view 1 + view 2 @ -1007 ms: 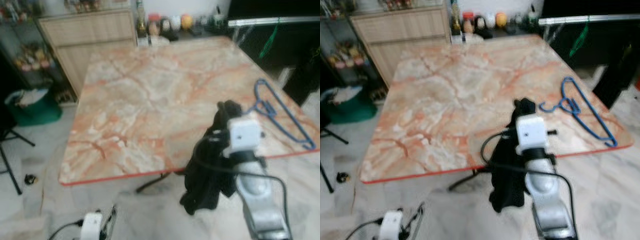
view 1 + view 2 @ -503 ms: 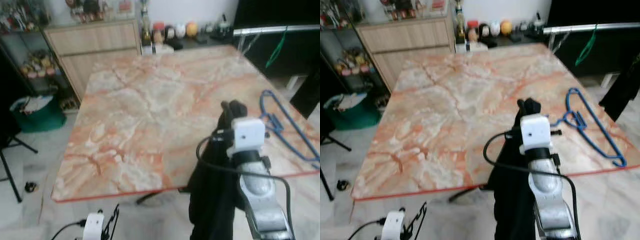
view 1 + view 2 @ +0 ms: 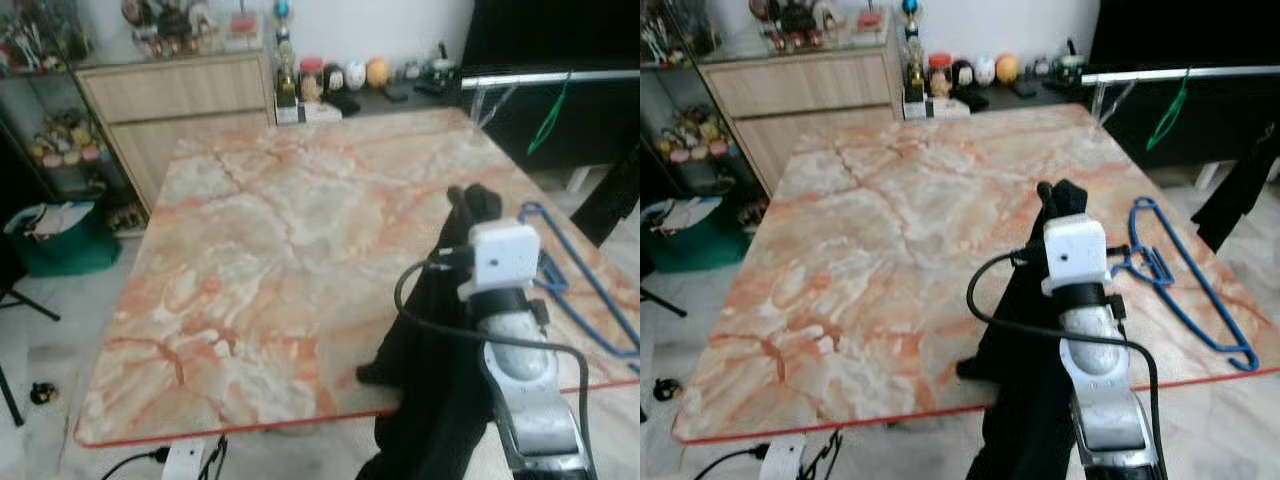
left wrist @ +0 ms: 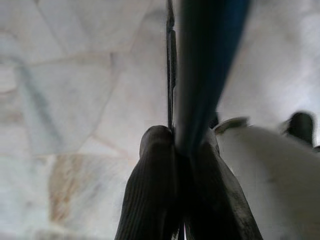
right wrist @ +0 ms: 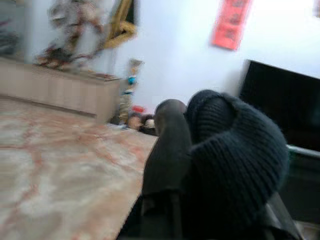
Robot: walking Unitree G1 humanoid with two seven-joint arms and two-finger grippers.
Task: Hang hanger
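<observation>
Marble table (image 3: 270, 250) | right pincer (image 3: 1052, 200) raised over it, clamping black garment (image 3: 1025, 400) | left pincer (image 4: 176, 150) low, pinching blue bar (image 4: 205, 65)

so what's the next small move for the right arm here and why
Probably carry the black knit garment forward and lay it flat on the marble table. The right gripper is shut on it, most of it hangs past the near edge, and the blue hanger lies flat beside it, nothing on it yet.
</observation>
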